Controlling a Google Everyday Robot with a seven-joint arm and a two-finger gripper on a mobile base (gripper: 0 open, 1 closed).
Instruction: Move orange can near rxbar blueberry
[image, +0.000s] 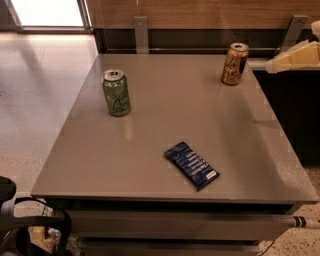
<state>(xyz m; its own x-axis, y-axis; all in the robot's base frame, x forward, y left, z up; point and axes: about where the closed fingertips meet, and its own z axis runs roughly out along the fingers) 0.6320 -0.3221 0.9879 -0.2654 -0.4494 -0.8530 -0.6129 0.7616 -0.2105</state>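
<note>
The orange can (235, 63) stands upright at the table's far right corner, gold-orange with dark markings and a silver top. The rxbar blueberry (191, 165), a flat dark blue wrapper with white lettering, lies diagonally near the front middle of the grey table (165, 120). My gripper (281, 63), a cream-coloured shape, enters from the right edge. It hovers just right of the orange can at about the can's height, apart from it. It holds nothing that I can see.
A green can (116, 92) stands upright at the table's left middle. A wooden wall with metal brackets (140, 33) runs behind the table. A dark counter (295, 110) lies to the right. Part of the robot base (30, 230) shows at the lower left.
</note>
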